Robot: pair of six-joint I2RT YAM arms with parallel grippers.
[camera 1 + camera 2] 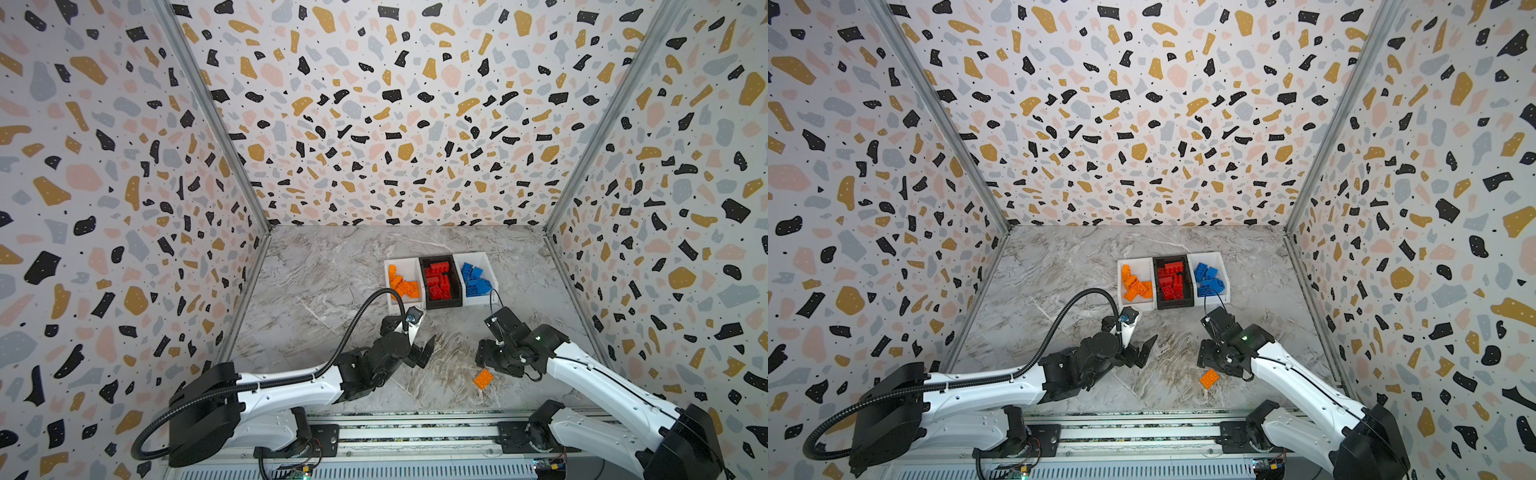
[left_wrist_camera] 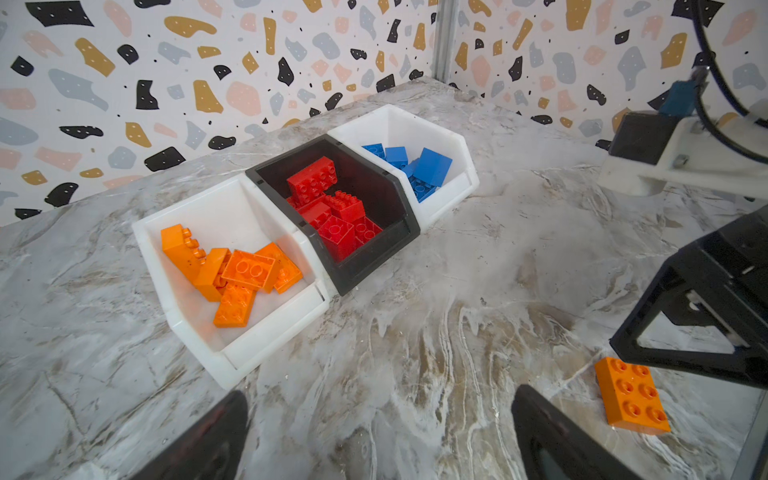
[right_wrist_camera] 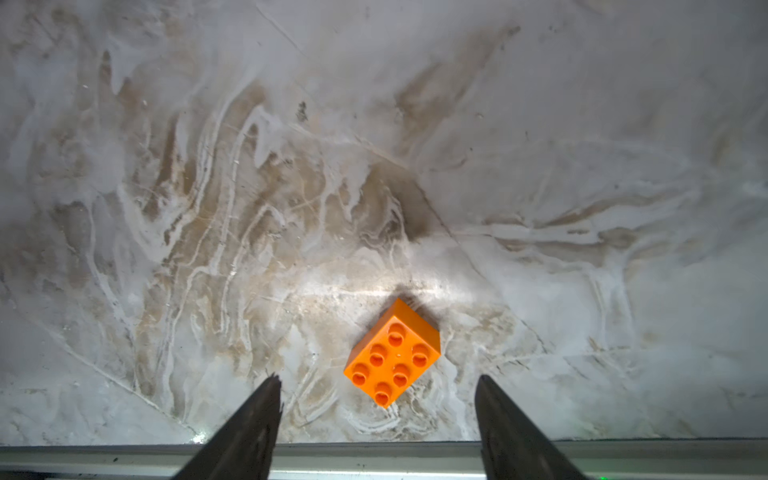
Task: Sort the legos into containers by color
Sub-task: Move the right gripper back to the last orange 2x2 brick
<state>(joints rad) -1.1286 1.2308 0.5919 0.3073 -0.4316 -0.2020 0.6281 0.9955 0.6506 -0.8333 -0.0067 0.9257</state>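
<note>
- White terrazzo-print walls (image 1: 374, 104) close off three sides.
- Grey-brown marbled worktop (image 1: 324, 266) below them, with a metal rail (image 1: 415, 432) along its near edge.
- White-and-black left arm (image 1: 291, 382) reaches in from the near left.
- Matching right arm (image 1: 602, 382) reaches in from the near right, bent down toward the worktop.
- Plastic containers (image 1: 1173, 305): three open bins joined in a row, toward the back of the worktop and right of centre.
- In that row: left white bin (image 1: 405, 266), black middle bin (image 1: 440, 304), right white bin (image 1: 482, 259).
- Black left tool (image 2: 382, 392) has its jaws spread wide with nothing between them. It sits in front of the left white bin, apart from it, facing the row.
- Black right tool (image 3: 378, 378) points down with its jaws spread, pinching nothing. It is a little way above the worktop.
- Jumbled orange legos (image 2: 245, 270) lie in the left white bin, some on edge.
- Piled red legos (image 2: 328, 195) lie in the black middle bin.
- Piled blue legos (image 2: 432, 166) lie in the right white bin.
- One loose orange brick (image 1: 483, 378) lies flat on the worktop, six studs up.
- It is near the front edge, well apart from the bins and just beside the right tool.
- In the right wrist view the brick (image 3: 392, 357) sits between the two tips, with a gap on each side.
</note>
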